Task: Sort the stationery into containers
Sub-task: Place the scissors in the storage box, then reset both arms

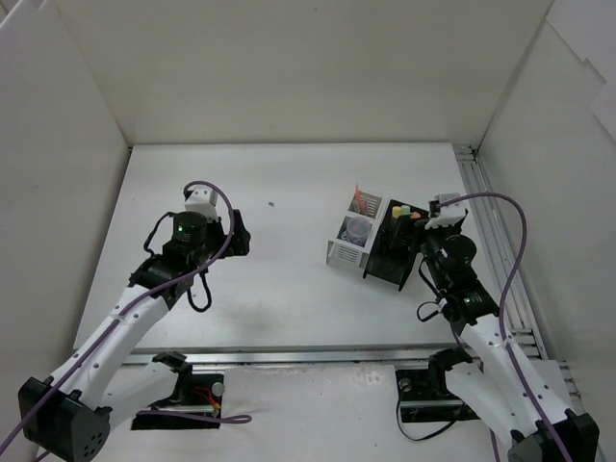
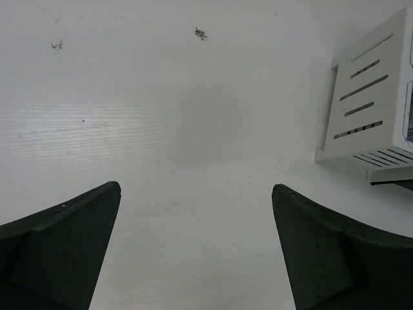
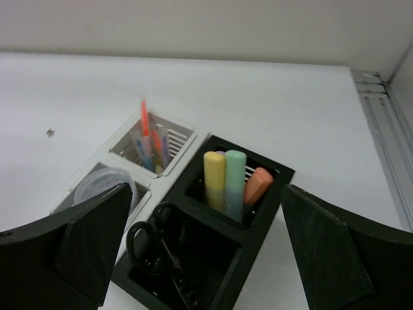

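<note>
A speck (image 2: 201, 33) is seen on the table (image 2: 193, 129). Markers (image 3: 226, 181) and scissors (image 3: 155, 248) are stood in the black holder (image 3: 255, 226), pens (image 3: 151, 145) and a jar (image 3: 103, 184) in the white organizer (image 1: 343, 253). The left gripper (image 2: 197, 188) and the right gripper (image 3: 206, 190) are spread wide and nothing is held.

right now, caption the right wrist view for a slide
Open right gripper over black holder with three markers and scissors, beside white organizer with thin pens and a jar
</note>
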Robot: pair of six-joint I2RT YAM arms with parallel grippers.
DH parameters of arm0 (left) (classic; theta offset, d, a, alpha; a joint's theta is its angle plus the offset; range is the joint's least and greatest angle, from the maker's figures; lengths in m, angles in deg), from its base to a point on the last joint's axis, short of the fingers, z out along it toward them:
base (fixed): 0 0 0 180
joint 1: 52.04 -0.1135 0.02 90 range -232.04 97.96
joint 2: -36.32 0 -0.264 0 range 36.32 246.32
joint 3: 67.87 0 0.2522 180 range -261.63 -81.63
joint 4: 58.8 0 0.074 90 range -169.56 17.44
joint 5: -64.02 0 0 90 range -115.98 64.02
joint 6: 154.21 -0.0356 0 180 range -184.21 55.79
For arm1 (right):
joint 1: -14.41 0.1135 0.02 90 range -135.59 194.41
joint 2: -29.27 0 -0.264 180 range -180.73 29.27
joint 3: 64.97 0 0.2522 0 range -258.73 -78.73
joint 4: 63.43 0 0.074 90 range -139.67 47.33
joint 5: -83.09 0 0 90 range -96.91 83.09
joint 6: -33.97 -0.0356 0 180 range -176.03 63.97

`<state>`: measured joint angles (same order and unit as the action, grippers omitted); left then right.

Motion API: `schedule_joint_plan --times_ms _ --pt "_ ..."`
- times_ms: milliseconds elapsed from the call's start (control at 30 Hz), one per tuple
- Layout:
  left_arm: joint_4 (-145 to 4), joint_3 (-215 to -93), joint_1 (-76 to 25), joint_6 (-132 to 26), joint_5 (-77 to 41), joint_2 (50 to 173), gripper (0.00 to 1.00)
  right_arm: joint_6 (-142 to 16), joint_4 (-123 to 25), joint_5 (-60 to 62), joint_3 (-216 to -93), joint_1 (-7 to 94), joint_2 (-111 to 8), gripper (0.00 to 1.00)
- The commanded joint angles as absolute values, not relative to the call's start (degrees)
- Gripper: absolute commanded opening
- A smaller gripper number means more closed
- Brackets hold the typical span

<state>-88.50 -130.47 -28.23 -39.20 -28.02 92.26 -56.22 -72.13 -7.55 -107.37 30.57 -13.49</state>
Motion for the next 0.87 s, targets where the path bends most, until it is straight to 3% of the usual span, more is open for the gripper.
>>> schedule_joint_plan --times_ms 0,133,233,833 --pt "-90.2 -133.7 -28.8 -37.9 -30.1 90.6 0.99 -64.6 -65.3 -24.3 -113.3 30.6 -11.8 0.98" --pt "-94.2 -134.8 -29.3 -36.5 -34.0 89.8 1.00 -78.7 -51.7 -39.7 -116.9 30.2 -11.3 0.98" --pt "-95.8 -134.8 -29.3 -36.0 -37.0 88.1 0.99 -81.2 -46.6 -43.6 -118.2 30.1 -11.4 0.98" --pt "-92.5 -132.3 -31.4 -39.4 -43.7 79.6 1.00 -84.8 -41.7 -45.5 -116.8 30.1 -2.1 0.98"
